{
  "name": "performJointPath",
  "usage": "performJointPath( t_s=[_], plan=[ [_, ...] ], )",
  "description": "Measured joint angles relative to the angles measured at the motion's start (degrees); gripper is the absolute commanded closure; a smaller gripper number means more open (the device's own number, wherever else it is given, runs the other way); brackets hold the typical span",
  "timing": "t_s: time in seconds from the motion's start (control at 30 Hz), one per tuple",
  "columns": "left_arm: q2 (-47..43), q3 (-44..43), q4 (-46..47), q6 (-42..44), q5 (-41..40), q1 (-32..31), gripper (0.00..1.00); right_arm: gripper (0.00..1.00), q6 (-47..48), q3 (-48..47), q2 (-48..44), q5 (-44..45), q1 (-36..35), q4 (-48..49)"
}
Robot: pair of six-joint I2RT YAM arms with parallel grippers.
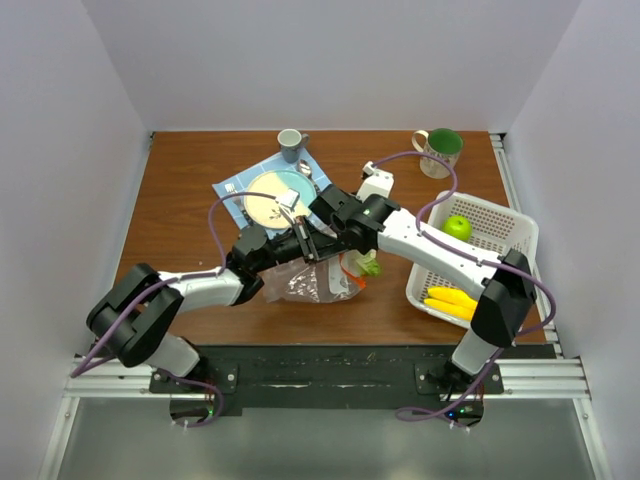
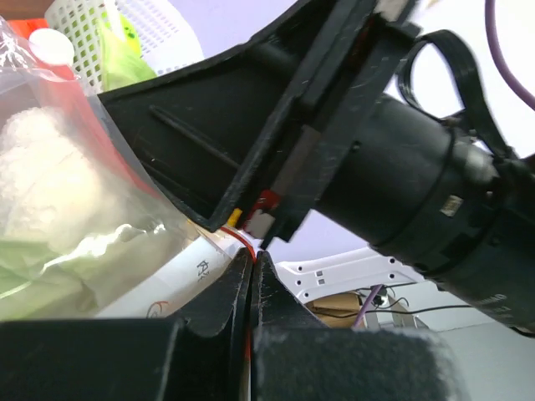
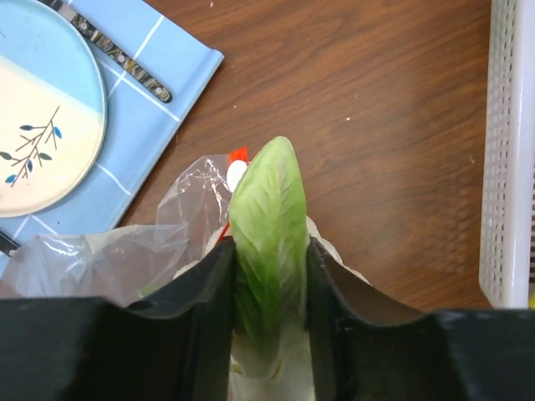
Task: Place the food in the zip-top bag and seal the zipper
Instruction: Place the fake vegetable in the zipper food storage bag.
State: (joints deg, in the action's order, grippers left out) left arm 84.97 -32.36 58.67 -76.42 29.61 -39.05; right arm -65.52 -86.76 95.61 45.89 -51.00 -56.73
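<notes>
- At the centre of the top view sits the zip-top bag (image 1: 318, 285), its zipper (image 2: 242, 240) pinched in the closed left gripper (image 2: 251, 271);
- the leafy piece (image 3: 267, 192) is clamped in the jaws of the right gripper (image 3: 269, 249), above the bag's mouth; lower it well inside before releasing, with the mouth held taut;
- the mouth's width and the leaf's lower end are hidden; apple (image 1: 457, 227) and banana (image 1: 450, 300) lie in the basket (image 1: 500, 215), right.

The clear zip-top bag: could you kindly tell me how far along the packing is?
Done: nothing I can confirm inside. In hand: the left gripper pinches the clear crinkly plastic bag by its orange-red zipper strip; the right gripper holds the pale green leafy piece beside it. Left: the green apple and yellow banana sit in the white lattice basket; then sealing.
</notes>
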Motion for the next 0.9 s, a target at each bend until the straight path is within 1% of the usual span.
performJointPath(
  t_s=[0.1,0.13,0.23,0.33,0.43,0.57,0.63,0.77,0.9],
  plan=[
    [0.4,0.0,-0.8,0.0,0.0,0.0,1.0,0.54,-0.5,0.0,-0.2,-0.5,0.0,0.2],
    [0.4,0.0,-0.9,0.0,0.0,0.0,1.0,0.48,-0.5,0.0,-0.3,-0.6,0.0,0.4],
    [0.4,0.0,-0.9,0.0,0.0,0.0,1.0,0.41,-0.5,0.1,-1.1,-1.2,0.1,1.2],
    [0.4,0.0,-0.9,0.0,0.0,0.0,1.0,0.37,-0.5,1.5,-3.1,-2.5,0.2,3.4],
    [0.4,0.0,-0.9,0.0,0.0,0.0,1.0,0.37,-0.5,4.0,-5.7,-4.0,0.5,5.5],
    [0.6,0.0,-1.5,0.5,-0.1,0.0,1.0,0.45,-0.5,5.8,-7.5,-5.6,1.2,8.3],
    [0.6,0.0,-2.7,1.2,-0.1,0.0,1.0,0.46,-0.7,6.9,-7.6,-6.8,1.7,10.0],
    [0.6,0.0,-7.5,5.4,-1.2,0.0,1.0,0.44,-0.9,9.3,-6.7,-8.5,2.3,12.2],
    [0.5,1.3,-12.7,9.6,-2.5,0.5,1.0,0.39,-0.6,10.6,-5.3,-9.6,2.5,13.2]
  ],
)
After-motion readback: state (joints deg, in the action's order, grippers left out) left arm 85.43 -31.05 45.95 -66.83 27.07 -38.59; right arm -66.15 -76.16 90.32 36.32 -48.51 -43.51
